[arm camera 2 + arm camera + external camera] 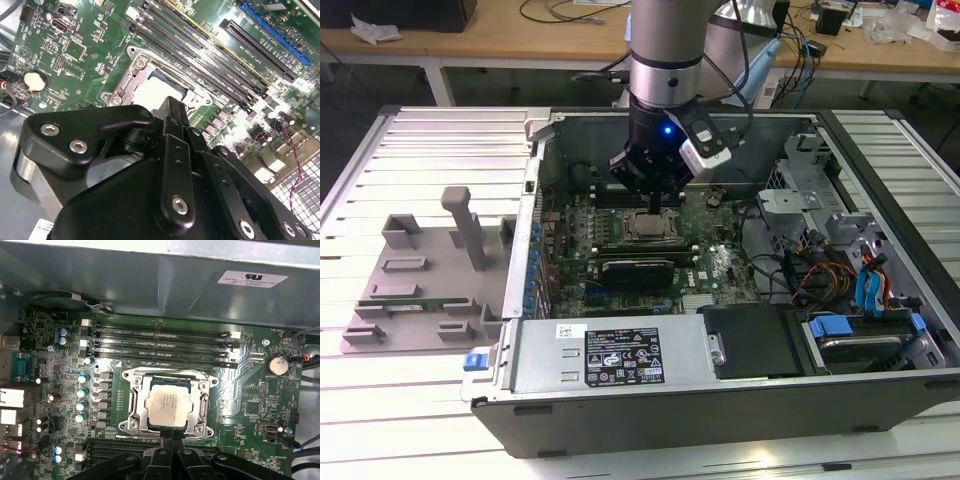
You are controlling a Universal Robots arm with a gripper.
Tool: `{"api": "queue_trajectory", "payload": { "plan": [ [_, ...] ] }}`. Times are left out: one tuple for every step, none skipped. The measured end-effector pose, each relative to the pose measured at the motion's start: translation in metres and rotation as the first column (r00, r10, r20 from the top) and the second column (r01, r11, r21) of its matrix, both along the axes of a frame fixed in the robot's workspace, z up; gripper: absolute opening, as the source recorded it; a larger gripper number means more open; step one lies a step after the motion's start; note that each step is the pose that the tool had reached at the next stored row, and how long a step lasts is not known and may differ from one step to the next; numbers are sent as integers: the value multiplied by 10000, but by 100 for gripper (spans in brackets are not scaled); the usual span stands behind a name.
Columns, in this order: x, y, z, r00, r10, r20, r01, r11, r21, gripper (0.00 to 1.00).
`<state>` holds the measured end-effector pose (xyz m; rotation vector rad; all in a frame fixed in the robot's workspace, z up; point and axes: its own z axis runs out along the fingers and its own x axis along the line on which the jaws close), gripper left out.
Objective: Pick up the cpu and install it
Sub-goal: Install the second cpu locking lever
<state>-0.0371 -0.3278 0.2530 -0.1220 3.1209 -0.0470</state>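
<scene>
The cpu [169, 402], a small square chip with a silvery top plate, lies flat inside the metal socket frame [131, 407] on the green motherboard [250, 405]. It also shows in the second wrist view as a pale square, the cpu [152, 92], and in the exterior view as the cpu [648, 226] in the middle of the open computer case [620, 370]. My black gripper [172, 440] hangs just above the socket's edge, its fingers pressed together with nothing between them. The gripper [655, 205] stands upright over the board. The gripper [170, 107] covers part of the socket.
Long black memory slots [160, 342] run beside the socket. Case walls ring the board, with a drive bay and cables [840, 270] at the exterior view's right. A grey fixture tray [420, 270] with an upright post lies outside the case at the exterior view's left.
</scene>
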Motion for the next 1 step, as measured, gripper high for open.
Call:
{"api": "queue_trajectory", "payload": {
  "plan": [
    [0,0,0,10000,0,1,0,10000,1,11]
  ]
}}
